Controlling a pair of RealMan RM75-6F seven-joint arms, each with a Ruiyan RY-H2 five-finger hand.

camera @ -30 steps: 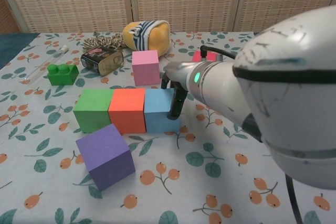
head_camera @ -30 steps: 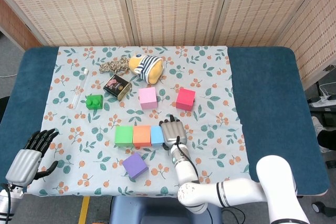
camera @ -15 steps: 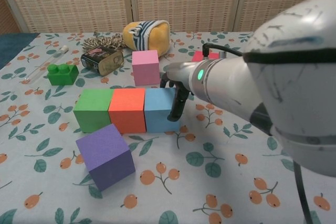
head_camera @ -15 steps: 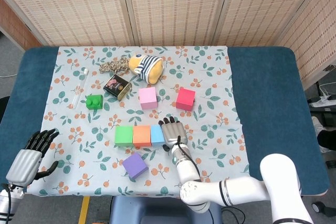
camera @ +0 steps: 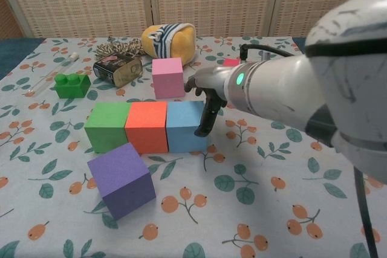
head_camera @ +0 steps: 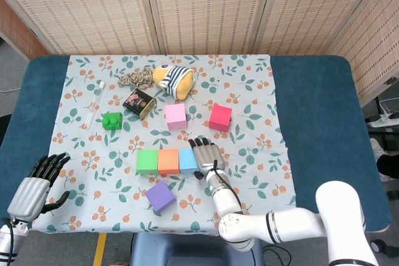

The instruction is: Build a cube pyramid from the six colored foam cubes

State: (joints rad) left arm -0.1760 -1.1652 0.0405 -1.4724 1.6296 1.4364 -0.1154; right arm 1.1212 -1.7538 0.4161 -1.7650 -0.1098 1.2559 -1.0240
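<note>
Green (head_camera: 147, 161), orange (head_camera: 168, 161) and blue (head_camera: 187, 159) foam cubes stand side by side in a row on the cloth. The chest view shows the same row: green cube (camera: 107, 127), orange cube (camera: 147, 127), blue cube (camera: 185, 126). A purple cube (head_camera: 160, 196) lies skewed in front of the row. Behind it sit a pink cube (head_camera: 176, 116) and a red cube (head_camera: 220, 117). My right hand (head_camera: 206, 156) hangs fingers-down at the blue cube's right face and holds nothing; whether it touches is unclear. My left hand (head_camera: 34, 185) rests empty at the table's near left corner.
At the back of the floral cloth (head_camera: 249, 91) lie a striped plush (head_camera: 173, 79), a coil of rope (head_camera: 134, 79), a dark tin (head_camera: 139, 103), a green toy brick (head_camera: 112, 120) and a clear tube (head_camera: 95, 104). In the chest view my right forearm (camera: 314, 83) hides most of the red cube.
My right hand and forearm have shifted slightly to the right beside the blue cube. The cubes and my left hand have stayed put.
</note>
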